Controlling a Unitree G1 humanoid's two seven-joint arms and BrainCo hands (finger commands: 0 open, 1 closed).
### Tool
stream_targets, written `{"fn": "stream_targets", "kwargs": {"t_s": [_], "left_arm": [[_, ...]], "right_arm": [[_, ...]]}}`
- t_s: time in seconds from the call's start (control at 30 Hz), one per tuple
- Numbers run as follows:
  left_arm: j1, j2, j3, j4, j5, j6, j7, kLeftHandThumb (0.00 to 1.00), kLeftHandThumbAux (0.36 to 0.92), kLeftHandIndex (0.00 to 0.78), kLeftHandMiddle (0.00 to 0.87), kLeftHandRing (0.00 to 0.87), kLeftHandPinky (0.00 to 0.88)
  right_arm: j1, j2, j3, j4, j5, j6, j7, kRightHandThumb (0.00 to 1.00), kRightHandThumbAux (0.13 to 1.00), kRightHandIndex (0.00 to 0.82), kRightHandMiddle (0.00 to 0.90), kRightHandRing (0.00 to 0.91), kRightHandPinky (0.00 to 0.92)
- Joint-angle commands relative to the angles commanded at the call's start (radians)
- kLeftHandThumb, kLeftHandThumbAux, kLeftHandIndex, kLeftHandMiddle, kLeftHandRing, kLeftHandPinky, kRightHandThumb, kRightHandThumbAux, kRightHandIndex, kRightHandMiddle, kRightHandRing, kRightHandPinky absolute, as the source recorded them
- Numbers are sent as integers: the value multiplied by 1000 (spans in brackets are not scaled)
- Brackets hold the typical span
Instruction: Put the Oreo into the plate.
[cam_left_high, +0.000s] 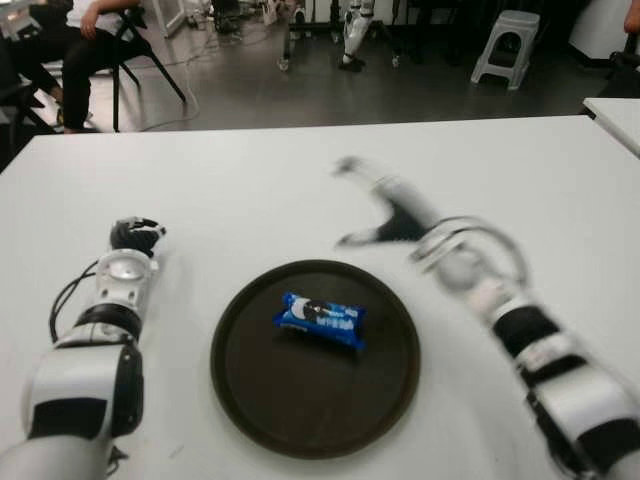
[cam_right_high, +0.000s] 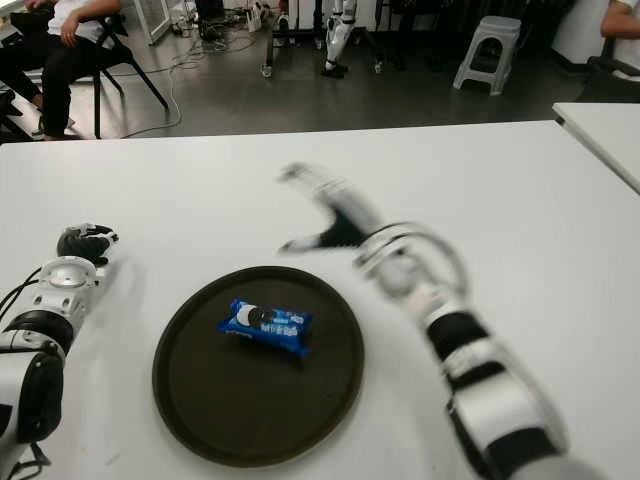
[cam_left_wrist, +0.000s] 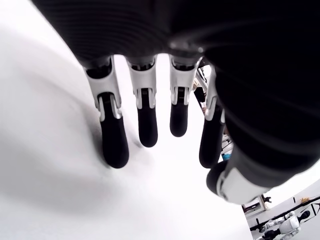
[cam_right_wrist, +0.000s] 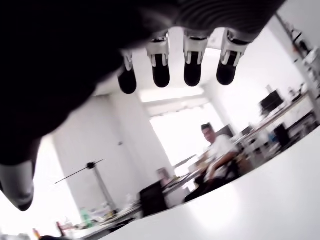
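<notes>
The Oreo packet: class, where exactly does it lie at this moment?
The Oreo packet lies inside the dark round plate, slightly above centre in the eye views, between the left hand and the open right hand.

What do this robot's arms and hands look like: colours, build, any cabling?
Both arms are white shells with black joint bands. The left hand is black behind a silver wrist ring, with a black cable looping beside the forearm. Its fingers have white segments and black tips; the right hand looks alike.

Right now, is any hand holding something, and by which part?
Nothing is held. The Oreo lies in the plate; right hand is open above the table, left hand open beside the plate.
</notes>
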Motion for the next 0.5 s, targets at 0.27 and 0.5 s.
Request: {"fn": "stream_targets", "kwargs": {"t_s": [0.27, 0.5], "left_arm": [[4, 5, -4, -1, 4, -3, -1, 676, 724, 398, 174, 181, 168], [5, 11, -5, 1, 4, 1, -2, 675, 724, 398, 174, 190, 197]], "right_arm": [[-54, -31, -58, 190, 66, 155, -37, 0, 591, 0, 0, 0, 0], [-56, -40, -115, 240, 119, 219, -46, 0, 556, 0, 0, 0, 0]]}}
